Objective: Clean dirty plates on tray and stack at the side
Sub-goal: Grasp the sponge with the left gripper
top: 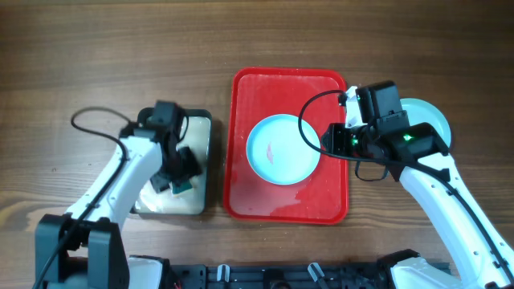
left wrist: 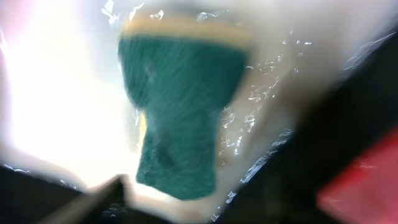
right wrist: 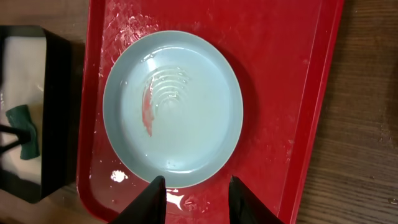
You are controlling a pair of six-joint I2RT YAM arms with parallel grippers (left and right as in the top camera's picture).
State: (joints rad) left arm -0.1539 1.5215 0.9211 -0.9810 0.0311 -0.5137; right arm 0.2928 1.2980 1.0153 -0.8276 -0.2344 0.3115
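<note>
Plate (right wrist: pixel 174 109) on the tray (right wrist: pixel 286 62) shows you its red smear (right wrist: pixel 148 112) best from the right wrist view, beyond the open, empty right gripper (right wrist: pixel 198 202); the left gripper (top: pixel 180 178) is open over the sponge (left wrist: pixel 177 112).

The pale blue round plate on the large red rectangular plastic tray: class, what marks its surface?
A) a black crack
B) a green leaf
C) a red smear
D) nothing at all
C: the right wrist view shows a red smear left of centre on the pale blue round plate, which lies on the large red rectangular plastic tray.
</note>
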